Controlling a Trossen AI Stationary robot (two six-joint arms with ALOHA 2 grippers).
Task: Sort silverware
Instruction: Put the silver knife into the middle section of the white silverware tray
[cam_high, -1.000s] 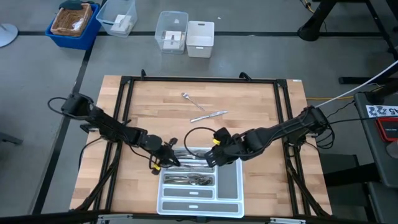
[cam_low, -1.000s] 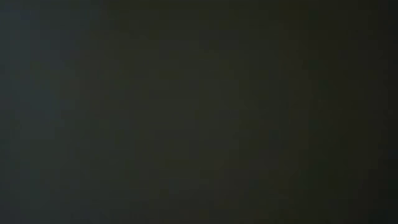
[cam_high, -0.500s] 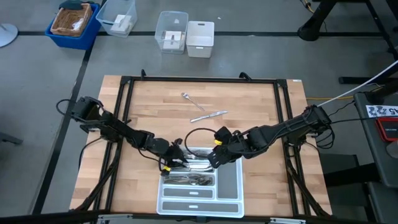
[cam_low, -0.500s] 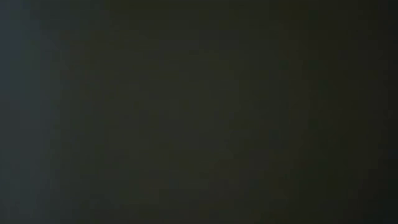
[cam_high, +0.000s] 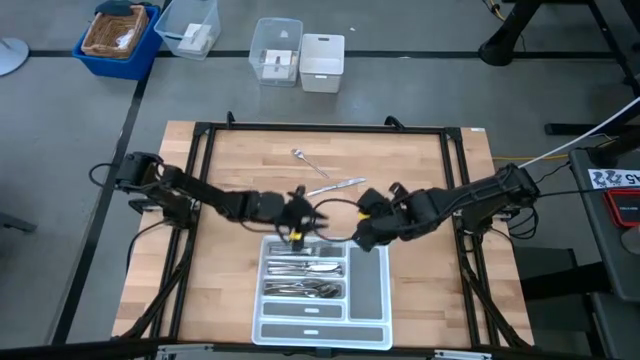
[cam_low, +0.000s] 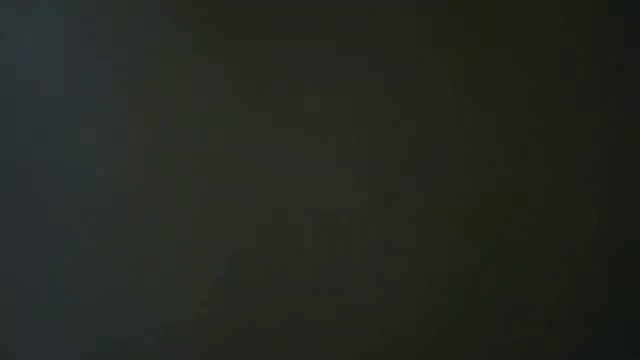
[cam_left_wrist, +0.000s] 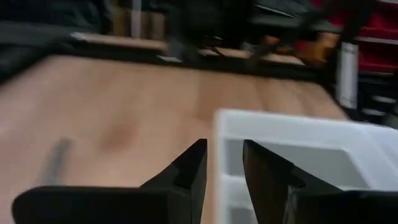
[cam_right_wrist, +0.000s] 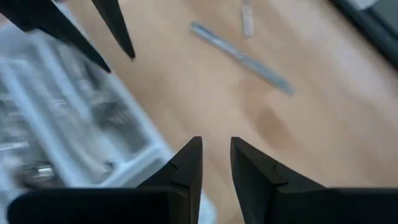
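The white tray lies near the table's front edge, with several pieces of silverware in its left compartments. Farther back, a spoon and a knife lie flat on the bare wood. My left gripper hovers just beyond the tray's far edge. In its wrist view the fingers stand open and empty, by the tray's corner. My right gripper is above the tray's far right corner, open with nothing between its fingers. The knife lies ahead of it.
A black frame borders the wooden table. Bins and boxes stand on the floor beyond the far edge. The two grippers are close together above the tray's far edge. The low view is dark and shows nothing.
My left gripper has come up off the tray's left compartments and gone toward the table's far edge and to the right, ending beyond the tray's far rim. My right gripper has drawn back a little from the tray's far right corner toward the far edge.
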